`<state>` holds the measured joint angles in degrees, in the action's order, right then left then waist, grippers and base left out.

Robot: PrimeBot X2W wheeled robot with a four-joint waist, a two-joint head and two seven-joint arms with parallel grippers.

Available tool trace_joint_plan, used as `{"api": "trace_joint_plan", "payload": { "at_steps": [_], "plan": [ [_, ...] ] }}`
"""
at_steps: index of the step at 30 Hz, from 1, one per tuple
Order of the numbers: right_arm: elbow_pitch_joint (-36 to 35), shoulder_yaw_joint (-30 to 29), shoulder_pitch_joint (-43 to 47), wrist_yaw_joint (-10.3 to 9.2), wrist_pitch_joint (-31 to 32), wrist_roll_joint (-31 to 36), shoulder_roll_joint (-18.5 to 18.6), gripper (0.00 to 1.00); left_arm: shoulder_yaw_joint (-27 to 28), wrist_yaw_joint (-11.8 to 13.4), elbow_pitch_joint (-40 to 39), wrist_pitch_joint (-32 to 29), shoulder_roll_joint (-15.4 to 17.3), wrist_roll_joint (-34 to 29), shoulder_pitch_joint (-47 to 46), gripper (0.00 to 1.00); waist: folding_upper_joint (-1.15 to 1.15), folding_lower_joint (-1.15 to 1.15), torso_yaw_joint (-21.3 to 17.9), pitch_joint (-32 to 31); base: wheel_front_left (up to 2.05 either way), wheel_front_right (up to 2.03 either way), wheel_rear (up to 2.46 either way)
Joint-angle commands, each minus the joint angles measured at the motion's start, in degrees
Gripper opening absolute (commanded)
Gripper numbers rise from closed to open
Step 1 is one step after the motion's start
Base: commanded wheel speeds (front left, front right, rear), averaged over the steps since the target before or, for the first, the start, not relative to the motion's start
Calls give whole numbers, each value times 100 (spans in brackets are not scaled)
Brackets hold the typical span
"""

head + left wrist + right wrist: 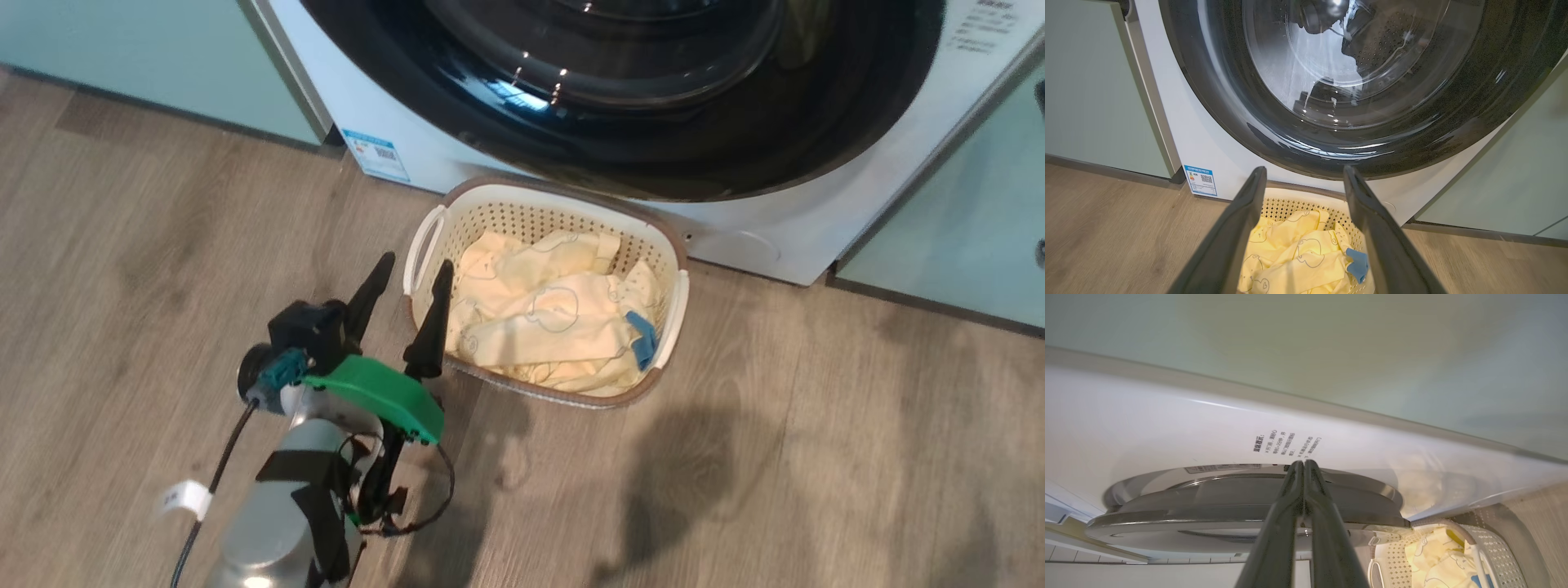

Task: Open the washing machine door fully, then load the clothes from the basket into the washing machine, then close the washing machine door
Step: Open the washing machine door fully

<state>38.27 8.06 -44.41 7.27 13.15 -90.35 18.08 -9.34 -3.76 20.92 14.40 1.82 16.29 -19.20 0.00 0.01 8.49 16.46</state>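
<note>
The washing machine [392, 106] stands white at the top, and its glossy black washing machine door [653, 139] lies flat against the front. The basket [674, 245] sits on the floor just before it and holds the clothes [547, 318], cream-yellow with a blue piece [642, 339]. My left gripper [416, 261] is open and empty, its fingers beside the basket's left handle. In the left wrist view the left gripper [1304, 169] points over the clothes [1290, 253] at the door [1331, 81]. My right gripper [1303, 462] is shut, with its tips at the edge of the door [1208, 498].
Pale-green cabinets [122, 57] [963, 237] flank the machine on both sides. A blue-white sticker [375, 153] marks its lower left corner. Wood-look floor [816, 449] stretches to the right of the basket and in front of it.
</note>
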Motion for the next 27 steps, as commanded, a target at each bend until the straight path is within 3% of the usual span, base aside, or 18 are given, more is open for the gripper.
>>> {"api": "trace_joint_plan", "payload": {
  "at_steps": [1, 11, 27],
  "plan": [
    [-105, 93, -311, 22, 140, -41, 122, 0, 161, 47, -233, 60, 106, 43, -256, 100, 0, -1, 76, 113, 0, 0, 0],
    [145, 304, -950, 22, 598, 30, 59, 0, 74, 129, -324, 60, 106, 124, -404, 100, 0, -1, 240, 380, 0, 0, 0],
    [45, 552, -1264, 22, 1065, 79, -15, 0, 13, 204, -397, 60, 106, 175, -505, 100, 0, -1, 346, 558, 0, 0, 0]
  ]
}}
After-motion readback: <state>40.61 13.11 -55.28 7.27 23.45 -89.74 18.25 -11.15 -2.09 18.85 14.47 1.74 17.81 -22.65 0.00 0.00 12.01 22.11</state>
